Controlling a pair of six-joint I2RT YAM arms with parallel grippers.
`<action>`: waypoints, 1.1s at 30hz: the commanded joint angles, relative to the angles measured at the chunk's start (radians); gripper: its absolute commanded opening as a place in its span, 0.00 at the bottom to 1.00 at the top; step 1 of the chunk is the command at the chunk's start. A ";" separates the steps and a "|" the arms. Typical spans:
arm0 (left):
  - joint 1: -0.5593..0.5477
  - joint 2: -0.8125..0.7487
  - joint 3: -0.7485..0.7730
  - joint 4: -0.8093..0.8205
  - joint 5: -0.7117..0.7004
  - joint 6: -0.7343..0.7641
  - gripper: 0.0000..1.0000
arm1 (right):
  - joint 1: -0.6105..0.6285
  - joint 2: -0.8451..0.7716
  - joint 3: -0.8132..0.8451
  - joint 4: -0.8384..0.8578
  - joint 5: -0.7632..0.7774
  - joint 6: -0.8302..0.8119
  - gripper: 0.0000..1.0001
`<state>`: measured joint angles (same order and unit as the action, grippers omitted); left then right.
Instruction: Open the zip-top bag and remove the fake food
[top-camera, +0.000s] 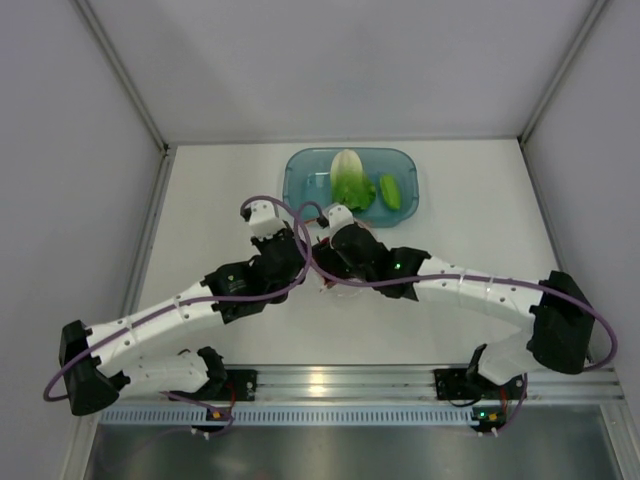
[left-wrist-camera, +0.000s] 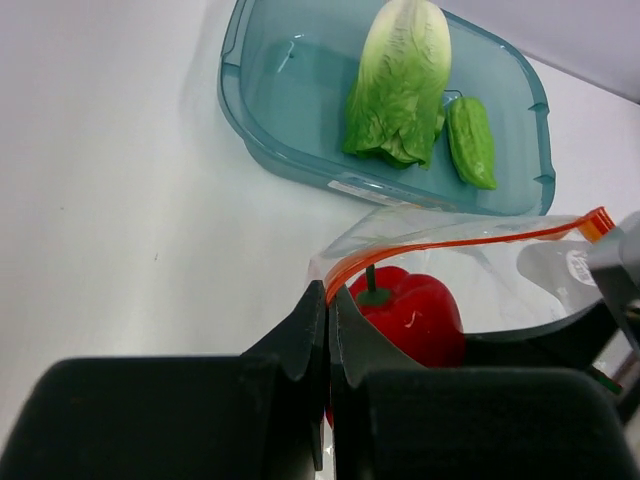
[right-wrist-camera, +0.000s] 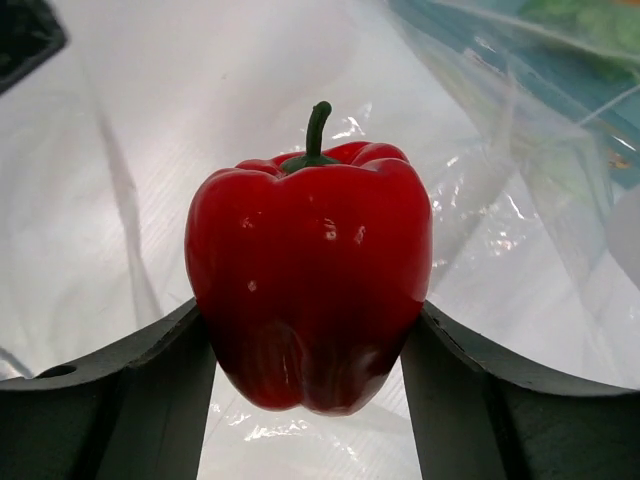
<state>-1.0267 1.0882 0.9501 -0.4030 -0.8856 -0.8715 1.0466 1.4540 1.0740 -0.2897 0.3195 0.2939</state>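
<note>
Your left pincer (left-wrist-camera: 327, 315) clamps the rim of the clear, crinkly zip-top bag (left-wrist-camera: 490, 265) at the end of its orange-red strip, apparently to hold the mouth agape for the right pincer (right-wrist-camera: 308, 325). That one is clenched on the glossy red pepper (right-wrist-camera: 310, 270), stem up, inside the film (seemingly the last piece to come out). The leafy cabbage (left-wrist-camera: 400, 80) and ridged cucumber (left-wrist-camera: 470, 140) lie in the translucent teal bin (left-wrist-camera: 270, 100) on the white worktop (left-wrist-camera: 100, 200).
</note>
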 joint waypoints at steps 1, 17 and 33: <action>0.004 -0.019 0.038 0.027 -0.049 0.066 0.00 | 0.030 -0.073 0.035 -0.011 -0.054 -0.041 0.46; 0.051 -0.001 0.015 0.029 0.060 0.077 0.00 | 0.038 -0.354 -0.121 0.207 -0.073 -0.078 0.40; 0.134 -0.005 -0.025 0.139 0.382 0.140 0.00 | 0.036 -0.431 -0.220 0.596 -0.117 -0.068 0.39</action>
<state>-0.9150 1.0889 0.9409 -0.3058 -0.5362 -0.7528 1.0683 1.0874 0.8688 0.0990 0.1940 0.2043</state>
